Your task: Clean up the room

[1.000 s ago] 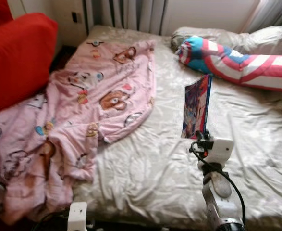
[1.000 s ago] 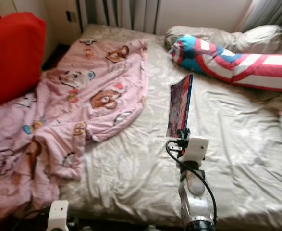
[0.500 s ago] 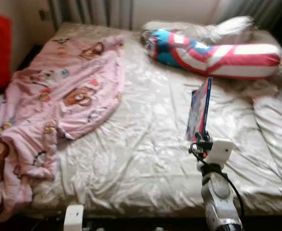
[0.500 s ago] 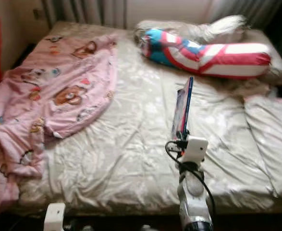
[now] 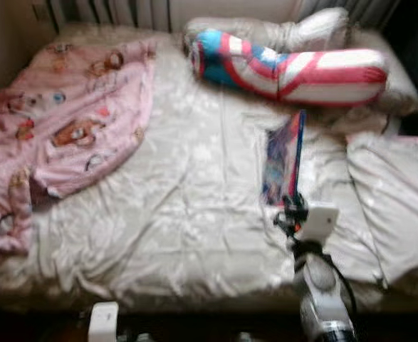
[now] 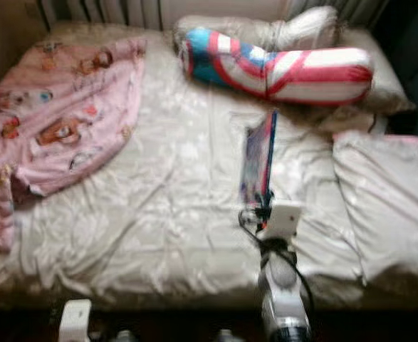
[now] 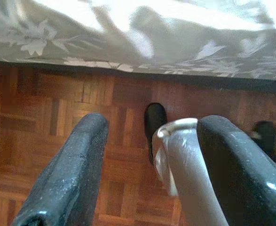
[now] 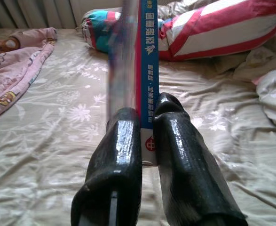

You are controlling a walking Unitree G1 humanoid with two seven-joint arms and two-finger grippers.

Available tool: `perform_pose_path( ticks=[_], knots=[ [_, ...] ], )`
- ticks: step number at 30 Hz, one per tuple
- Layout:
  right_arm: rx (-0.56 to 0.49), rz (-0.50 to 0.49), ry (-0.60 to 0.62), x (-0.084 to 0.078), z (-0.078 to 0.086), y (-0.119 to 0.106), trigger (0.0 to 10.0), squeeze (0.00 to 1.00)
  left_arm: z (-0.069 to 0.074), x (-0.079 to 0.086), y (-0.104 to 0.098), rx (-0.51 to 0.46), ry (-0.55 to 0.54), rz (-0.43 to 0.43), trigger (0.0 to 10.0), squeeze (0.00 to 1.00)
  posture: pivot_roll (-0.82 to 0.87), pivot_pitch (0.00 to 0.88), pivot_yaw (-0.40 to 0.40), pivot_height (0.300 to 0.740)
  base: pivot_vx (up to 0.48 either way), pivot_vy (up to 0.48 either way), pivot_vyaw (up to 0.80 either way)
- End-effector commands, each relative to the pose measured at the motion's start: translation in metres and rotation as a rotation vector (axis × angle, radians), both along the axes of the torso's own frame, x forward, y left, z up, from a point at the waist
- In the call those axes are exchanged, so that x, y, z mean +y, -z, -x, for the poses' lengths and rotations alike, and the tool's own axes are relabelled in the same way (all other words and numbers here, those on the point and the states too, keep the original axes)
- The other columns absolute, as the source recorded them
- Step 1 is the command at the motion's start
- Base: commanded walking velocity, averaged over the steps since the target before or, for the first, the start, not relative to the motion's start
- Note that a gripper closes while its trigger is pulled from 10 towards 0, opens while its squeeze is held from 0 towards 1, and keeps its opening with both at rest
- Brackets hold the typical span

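here, right gripper (image 8: 147, 117) clamps book (image 5: 283, 158) | pink blanket (image 5: 59, 121), striped bolster (image 5: 287, 64) beyond

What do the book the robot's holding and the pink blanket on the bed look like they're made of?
The book, clamped between the right gripper's fingers, looks like thin glossy card or paper: flat, with a printed blue spine. The pink blanket looks like soft matte fabric, probably fleece or cotton: it lies crumpled in loose folds, printed with cartoons.

We see a glossy paper book (image 8: 145, 56), a satiny floral bed sheet (image 5: 187, 206), a soft pink cloth blanket (image 5: 59, 128) and a parquet wood floor (image 7: 43, 103).
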State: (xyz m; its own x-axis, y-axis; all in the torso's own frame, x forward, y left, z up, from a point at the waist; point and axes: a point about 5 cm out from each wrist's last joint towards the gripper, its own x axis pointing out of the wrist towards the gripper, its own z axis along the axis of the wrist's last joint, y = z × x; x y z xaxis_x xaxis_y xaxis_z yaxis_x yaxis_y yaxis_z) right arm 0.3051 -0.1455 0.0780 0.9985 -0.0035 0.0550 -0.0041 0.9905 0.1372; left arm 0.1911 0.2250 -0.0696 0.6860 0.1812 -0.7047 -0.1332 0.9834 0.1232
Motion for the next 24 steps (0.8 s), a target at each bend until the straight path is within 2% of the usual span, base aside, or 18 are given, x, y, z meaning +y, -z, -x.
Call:
perform_pose_path(
  ticks=[1,11,24],
  knots=[
    [-0.031,0.014,0.028,-0.0089,0.0007,-0.0051,10.0,0.0,0.012,-0.0108,0.009,0.051,0.005,0.031,10.0,0.0,-0.05,0.229,-0.106,0.733,0.0,-0.382,0.0],
    [-0.025,0.015,0.028,-0.0084,0.0013,-0.0042,10.0,0.0,0.013,-0.0116,0.0096,0.053,0.01,0.033,10.0,0.0,-0.05,0.232,-0.105,0.733,0.0,-0.373,0.0],
    [-0.02,0.017,0.026,-0.008,0.0009,-0.0037,10.0,0.0,0.0121,-0.0133,0.0095,0.048,0.007,0.046,10.0,0.0,-0.05,0.233,-0.106,0.733,0.0,0.0,0.0]
  ],
)
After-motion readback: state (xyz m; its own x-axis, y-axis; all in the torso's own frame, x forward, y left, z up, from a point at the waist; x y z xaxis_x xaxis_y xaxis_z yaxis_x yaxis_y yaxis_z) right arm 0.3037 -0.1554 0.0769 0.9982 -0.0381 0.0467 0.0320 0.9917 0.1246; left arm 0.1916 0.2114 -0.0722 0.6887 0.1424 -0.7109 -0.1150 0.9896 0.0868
